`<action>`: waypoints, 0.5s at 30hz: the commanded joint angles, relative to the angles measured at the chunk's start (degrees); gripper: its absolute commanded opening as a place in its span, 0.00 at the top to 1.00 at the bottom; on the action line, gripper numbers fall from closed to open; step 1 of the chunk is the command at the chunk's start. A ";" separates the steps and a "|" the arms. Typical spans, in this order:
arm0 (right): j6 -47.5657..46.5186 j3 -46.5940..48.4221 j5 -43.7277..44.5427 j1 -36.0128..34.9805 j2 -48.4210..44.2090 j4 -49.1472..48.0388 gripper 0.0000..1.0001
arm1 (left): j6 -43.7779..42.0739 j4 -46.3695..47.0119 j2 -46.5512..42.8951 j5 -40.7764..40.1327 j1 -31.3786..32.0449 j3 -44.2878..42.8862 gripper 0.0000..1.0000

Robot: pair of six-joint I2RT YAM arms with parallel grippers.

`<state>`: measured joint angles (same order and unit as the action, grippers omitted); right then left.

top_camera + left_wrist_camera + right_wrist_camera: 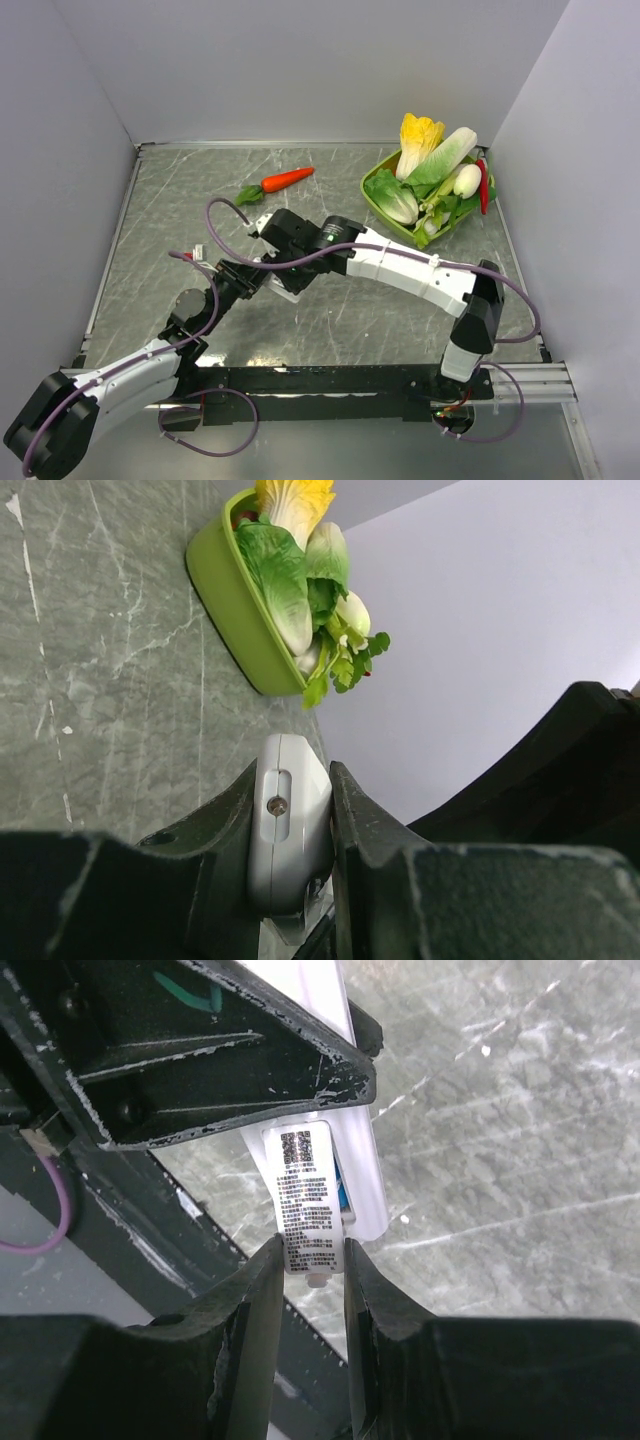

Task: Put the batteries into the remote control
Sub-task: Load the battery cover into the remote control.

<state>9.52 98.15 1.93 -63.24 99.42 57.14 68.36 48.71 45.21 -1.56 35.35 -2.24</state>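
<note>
You had the remote control (290, 825) above the desk (330, 330), left of its middle, between both arms. Your left hand (292, 780) was clamped on its two sides, with a small screw facing that wrist camera. Your right hand (312, 1252) was closed on its labelled battery cover, a finger against each edge. A blue sliver (340, 1195) showed beside the label, too little to identify. Farther back lay a carrot (287, 179), and at the back right a green tray (372, 200) of vegetables.
</note>
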 commanded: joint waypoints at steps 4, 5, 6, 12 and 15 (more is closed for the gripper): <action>-4.68 -7.09 3.86 -1.44 -7.30 -16.52 1.00 | 0.81 3.50 -0.21 2.35 0.95 5.23 0.99; -5.55 -7.62 3.87 -1.62 -7.57 -17.24 1.00 | 0.64 3.67 0.05 2.61 0.95 5.05 0.99; -5.74 -8.14 3.95 -1.62 -7.83 -17.76 1.00 | 0.46 3.94 0.23 2.70 0.95 4.97 0.99; -5.30 -8.50 4.83 -1.71 -7.31 -18.65 1.00 | 0.46 4.99 0.84 3.32 1.12 4.53 0.99; -4.33 -8.85 5.10 -1.71 -7.31 -19.35 1.00 | 0.64 5.87 1.19 3.67 1.12 4.70 0.99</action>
<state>4.73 89.43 5.04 -64.53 95.48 47.57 68.29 48.77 46.04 -2.52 35.40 -2.24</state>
